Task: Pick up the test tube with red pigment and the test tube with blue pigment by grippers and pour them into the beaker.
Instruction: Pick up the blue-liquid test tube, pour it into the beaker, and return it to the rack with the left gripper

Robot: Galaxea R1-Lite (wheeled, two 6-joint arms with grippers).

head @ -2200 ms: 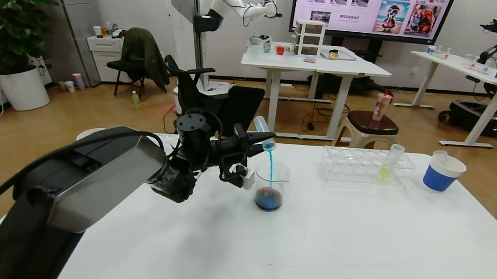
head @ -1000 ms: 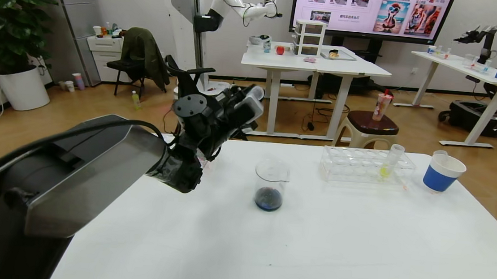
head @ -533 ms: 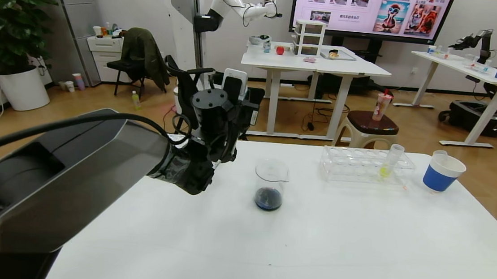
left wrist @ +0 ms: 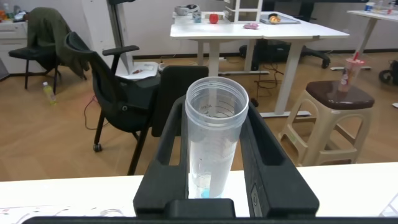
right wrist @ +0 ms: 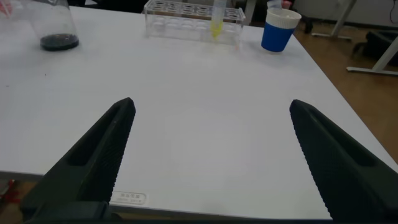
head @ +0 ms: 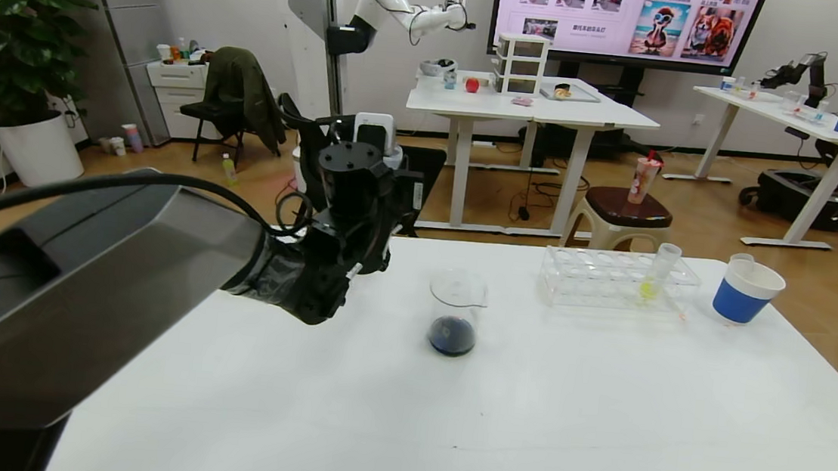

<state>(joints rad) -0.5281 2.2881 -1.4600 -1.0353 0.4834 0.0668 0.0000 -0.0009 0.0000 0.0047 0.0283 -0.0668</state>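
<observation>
left gripper (left wrist: 214,168) clenched around the test tube with blue pigment (left wrist: 211,137), raised left of the beaker (head: 455,312); right gripper (right wrist: 211,155) spread wide, holding nothing, well apart from the beaker.

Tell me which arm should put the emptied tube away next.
Left, probably. Its tool is already shut on the nearly empty blue tube, upright, left of the beaker. The right tool hangs open over bare table, holding nothing.
</observation>
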